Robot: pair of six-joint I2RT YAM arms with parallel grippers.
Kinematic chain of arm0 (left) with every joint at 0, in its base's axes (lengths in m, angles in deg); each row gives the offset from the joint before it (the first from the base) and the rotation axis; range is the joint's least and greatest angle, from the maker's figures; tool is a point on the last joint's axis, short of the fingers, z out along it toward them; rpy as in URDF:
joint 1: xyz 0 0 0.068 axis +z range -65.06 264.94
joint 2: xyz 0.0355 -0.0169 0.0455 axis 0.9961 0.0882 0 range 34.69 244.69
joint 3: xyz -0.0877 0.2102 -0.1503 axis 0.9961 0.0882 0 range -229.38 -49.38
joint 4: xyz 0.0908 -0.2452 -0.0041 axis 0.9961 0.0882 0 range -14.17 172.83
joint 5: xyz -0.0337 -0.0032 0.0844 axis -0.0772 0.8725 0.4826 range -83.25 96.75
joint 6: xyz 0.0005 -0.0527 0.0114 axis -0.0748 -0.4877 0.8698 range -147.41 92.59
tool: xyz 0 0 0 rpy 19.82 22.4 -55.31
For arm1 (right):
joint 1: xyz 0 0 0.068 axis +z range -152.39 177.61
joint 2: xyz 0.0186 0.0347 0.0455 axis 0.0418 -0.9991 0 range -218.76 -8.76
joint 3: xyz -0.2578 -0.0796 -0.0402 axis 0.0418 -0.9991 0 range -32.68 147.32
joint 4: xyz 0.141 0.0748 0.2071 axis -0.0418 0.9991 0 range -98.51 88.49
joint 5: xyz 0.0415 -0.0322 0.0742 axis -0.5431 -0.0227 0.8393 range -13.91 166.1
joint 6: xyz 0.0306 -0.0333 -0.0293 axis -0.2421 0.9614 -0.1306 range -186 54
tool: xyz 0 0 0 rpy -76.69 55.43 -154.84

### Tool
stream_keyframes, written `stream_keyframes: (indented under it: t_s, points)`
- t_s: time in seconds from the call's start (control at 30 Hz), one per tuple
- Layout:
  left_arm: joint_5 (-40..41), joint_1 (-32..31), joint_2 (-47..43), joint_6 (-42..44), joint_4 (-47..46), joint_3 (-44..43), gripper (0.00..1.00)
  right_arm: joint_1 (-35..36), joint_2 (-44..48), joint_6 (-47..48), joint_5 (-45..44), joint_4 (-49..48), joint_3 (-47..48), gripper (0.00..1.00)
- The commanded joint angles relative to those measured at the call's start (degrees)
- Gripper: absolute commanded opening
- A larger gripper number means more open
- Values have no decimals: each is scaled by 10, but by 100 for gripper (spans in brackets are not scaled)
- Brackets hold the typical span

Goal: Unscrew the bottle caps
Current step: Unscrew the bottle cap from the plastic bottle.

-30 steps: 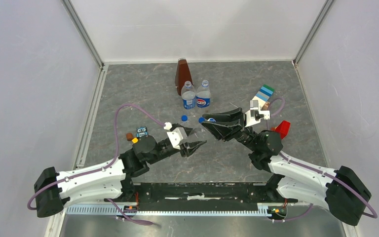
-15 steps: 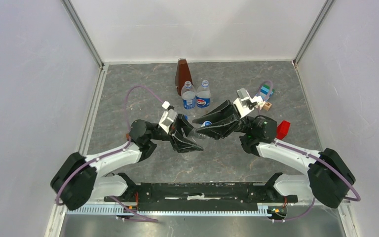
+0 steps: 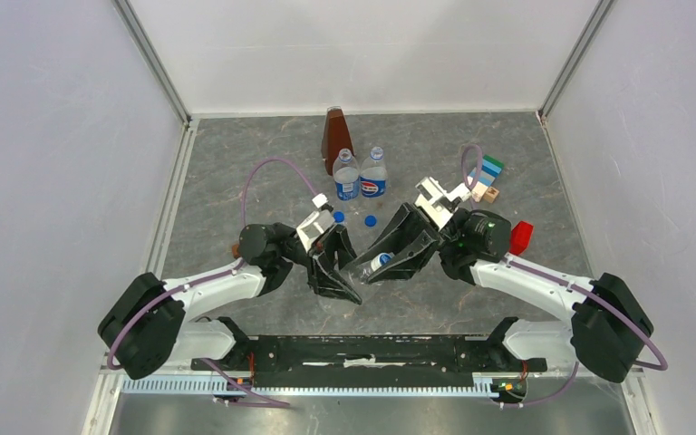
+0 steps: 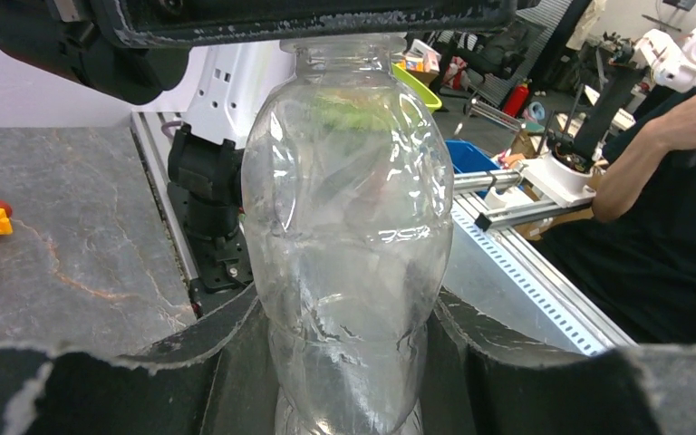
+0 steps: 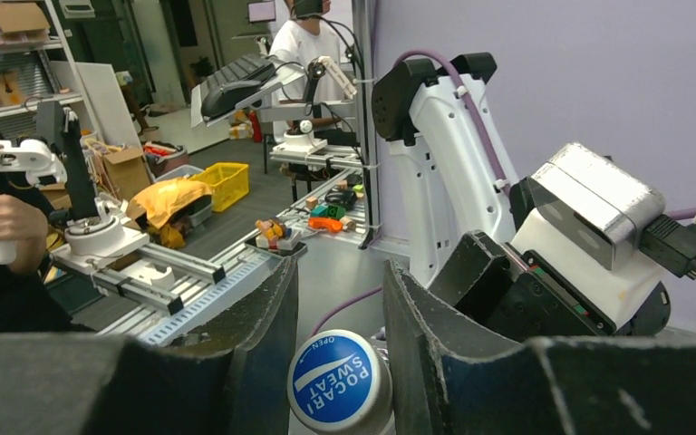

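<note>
Left hand (image 3: 344, 283) is clamped round the clear unlabelled bottle (image 4: 349, 227), whose base is cut off. Right hand (image 5: 338, 304) pinches its white cap (image 5: 341, 381), thread hidden. Beyond that bottle, two blue caps (image 3: 338, 217) lie on the desk (image 3: 263, 172), then two labelled bottles (image 3: 347, 178), necks indistinct.

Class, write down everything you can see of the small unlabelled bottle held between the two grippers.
The bottle is small, clear plastic, bulbous, unlabelled and seemingly empty. Its cap, white with a blue Pocari Sweat disc, is on. The left gripper clamps its lower body; the right gripper pinches the cap. It is held tilted between them, cap toward the right arm.
</note>
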Motion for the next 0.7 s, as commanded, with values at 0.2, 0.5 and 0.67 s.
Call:
stream_keyframes:
  t_s: [0.2,0.5,0.67]
  points:
    - [-4,7,-31,24,-58,-35,2,-39,35,-100,61,-258,-3,54]
    - [151,0,-170,485,629,-95,2,-116,134,178,-79,157,-52,64]
    - [302,-3,-197,573,777,-119,2,-116,190,333,-160,422,-47,66]
